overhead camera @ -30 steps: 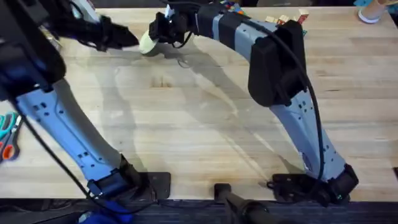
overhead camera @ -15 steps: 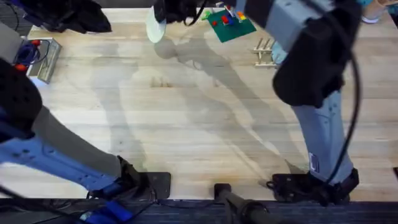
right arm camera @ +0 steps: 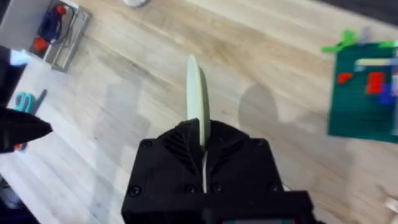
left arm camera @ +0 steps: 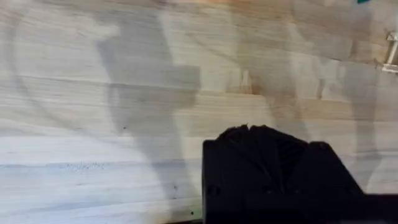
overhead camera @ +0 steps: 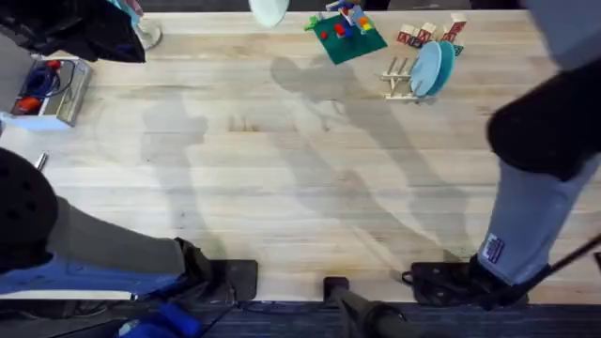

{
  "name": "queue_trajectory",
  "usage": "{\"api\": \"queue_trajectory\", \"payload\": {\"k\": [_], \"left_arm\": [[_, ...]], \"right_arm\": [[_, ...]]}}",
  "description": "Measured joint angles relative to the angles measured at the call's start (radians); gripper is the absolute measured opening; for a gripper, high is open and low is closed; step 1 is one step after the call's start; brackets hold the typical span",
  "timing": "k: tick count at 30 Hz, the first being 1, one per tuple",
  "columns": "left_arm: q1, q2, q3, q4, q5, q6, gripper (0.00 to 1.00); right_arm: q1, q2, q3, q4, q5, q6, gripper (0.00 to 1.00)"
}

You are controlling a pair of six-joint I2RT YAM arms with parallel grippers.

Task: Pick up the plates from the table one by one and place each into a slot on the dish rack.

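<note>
Right gripper (right arm camera: 202,146), jaws clamped on a cream-white plate (right arm camera: 196,99) held edge-on above the surface (overhead camera: 300,178); light blue plate (overhead camera: 427,68) upright in dish rack (overhead camera: 399,80); left jaws closed and empty.

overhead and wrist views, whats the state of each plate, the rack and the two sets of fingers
cream-white plate: edge-on, lifted off the table, clamped in the right fingers
light blue and teal plates: standing upright in the dish rack
dish rack: holds two plates
left fingers: closed, empty
</note>
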Motion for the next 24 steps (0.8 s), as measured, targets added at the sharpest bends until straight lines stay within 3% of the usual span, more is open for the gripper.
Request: {"api": "queue_trajectory", "payload": {"k": [5,8,9,13,14,24], "left_arm": [[0.0,0.0,0.0,-0.012,-0.021,-0.001,0.052],[0.0,0.0,0.0,-0.012,-0.027,-0.004,0.208],[0.0,0.0,0.0,-0.012,-0.027,-0.001,0.309],[0.0,0.0,0.0,-0.012,-0.03,-0.006,0.917],[0.0,0.0,0.0,-0.013,-0.03,-0.008,0.976],[0.0,0.0,0.0,-0.012,-0.03,-0.008,0.994]], "right_arm": [[-0.031,-0.1,0.0,-0.056,0.02,-0.049,0.031],[-0.047,-0.151,0.0,-0.101,0.026,-0.066,0.031],[-0.053,-0.164,0.0,-0.119,0.026,-0.073,0.031],[-0.074,-0.192,0.0,-0.199,0.037,-0.095,0.031],[-0.078,-0.194,0.0,-0.219,0.047,-0.098,0.031],[-0.09,-0.22,0.0,-0.329,0.335,-0.127,0.031]]}}
